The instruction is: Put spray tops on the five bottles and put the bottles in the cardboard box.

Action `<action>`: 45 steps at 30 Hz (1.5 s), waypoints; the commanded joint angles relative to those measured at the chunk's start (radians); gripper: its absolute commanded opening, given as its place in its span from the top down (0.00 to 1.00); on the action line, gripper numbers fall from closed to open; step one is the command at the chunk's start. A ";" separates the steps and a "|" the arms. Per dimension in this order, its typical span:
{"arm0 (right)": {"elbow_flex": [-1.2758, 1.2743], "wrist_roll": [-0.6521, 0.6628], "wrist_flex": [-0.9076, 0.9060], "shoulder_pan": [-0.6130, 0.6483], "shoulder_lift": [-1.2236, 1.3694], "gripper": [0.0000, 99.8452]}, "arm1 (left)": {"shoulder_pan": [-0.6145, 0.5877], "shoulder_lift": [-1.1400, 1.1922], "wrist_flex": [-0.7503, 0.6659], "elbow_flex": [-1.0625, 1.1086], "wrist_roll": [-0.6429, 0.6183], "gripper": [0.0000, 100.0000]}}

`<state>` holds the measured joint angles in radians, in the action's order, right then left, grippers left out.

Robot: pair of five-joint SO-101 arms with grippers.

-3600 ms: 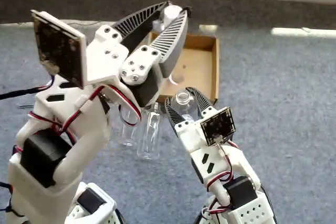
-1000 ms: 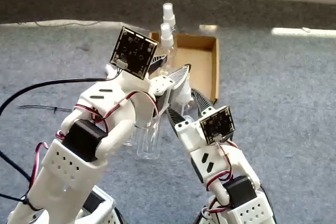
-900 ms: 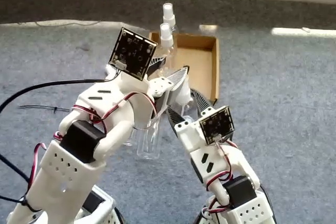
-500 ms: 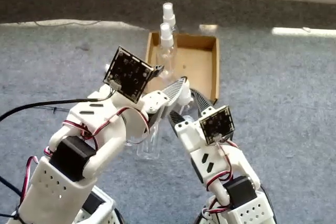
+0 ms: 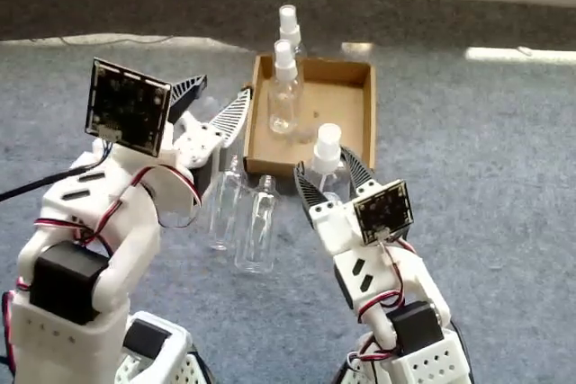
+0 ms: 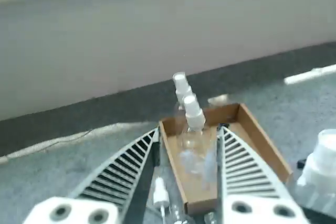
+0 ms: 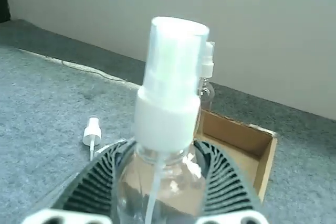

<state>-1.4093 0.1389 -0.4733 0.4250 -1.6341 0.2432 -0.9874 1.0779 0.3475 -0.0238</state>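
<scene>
My right gripper [image 5: 326,174] [image 7: 163,153] is shut on a clear bottle [image 5: 328,148] [image 7: 169,103] that carries a white spray top, held upright just in front of the cardboard box [image 5: 346,119]. My left gripper [image 5: 221,91] [image 6: 189,132] hangs open and holds nothing, left of the box. A capped bottle [image 5: 284,87] [image 6: 191,129] stands in the box's far left corner, and a second capped bottle [image 5: 288,21] rises right behind it. Two bottles without tops [image 5: 225,202] [image 5: 259,227] lie on the carpet between the arms. A loose spray top [image 6: 160,195] [image 7: 92,131] lies on the carpet.
Grey carpet [image 5: 468,186] covers the floor, with open room to the right of the box. A dark strip and a pale wall [image 6: 157,40] run behind the box. A black cable [image 5: 27,188] trails off at the left.
My left arm has drawn back to the left from the bottle in the right gripper and its jaws have opened. The white spray top now sits on that bottle.
</scene>
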 commanded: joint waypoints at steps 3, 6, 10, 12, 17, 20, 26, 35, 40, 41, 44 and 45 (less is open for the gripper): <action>0.125 -0.009 0.059 -0.059 0.035 1.00 | -0.073 -0.021 0.203 0.090 0.003 0.82; 0.242 -0.011 0.059 -0.061 0.168 1.00 | -0.076 -0.021 0.203 0.188 0.003 0.76; 0.403 -0.043 0.076 -0.059 0.438 1.00 | -0.088 -0.021 0.126 0.326 0.000 0.73; 0.478 -0.114 0.131 -0.059 0.578 1.00 | -0.143 -0.021 0.084 0.400 -0.005 0.75; 0.618 -0.212 0.318 -0.054 0.897 1.00 | -0.473 -0.013 -0.077 0.550 -0.002 0.78; 0.648 -0.189 0.421 -0.027 1.052 1.00 | -0.691 -0.012 -0.193 0.684 0.002 0.78; 0.651 -0.071 0.610 0.058 1.231 1.00 | -0.846 -0.019 -0.414 0.958 0.110 0.78; 0.593 -0.071 1.029 0.082 1.414 1.00 | -0.843 -0.013 -0.505 1.040 0.115 0.78; 0.513 -0.109 1.194 0.081 1.478 1.00 | -0.842 -0.013 -0.506 1.040 0.115 0.78; 0.504 -0.121 1.208 0.079 1.486 1.00 | -0.842 -0.013 -0.506 1.040 0.115 0.78; 0.486 -0.123 1.210 0.077 1.491 1.00 | -0.842 -0.013 -0.506 1.040 0.115 0.78; 0.481 -0.123 1.211 0.077 1.491 1.00 | -0.842 -0.013 -0.506 1.040 0.115 0.78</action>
<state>-0.9321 0.0284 0.7066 0.5002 -0.1396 -0.5946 -0.9904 0.5884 1.3924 0.0852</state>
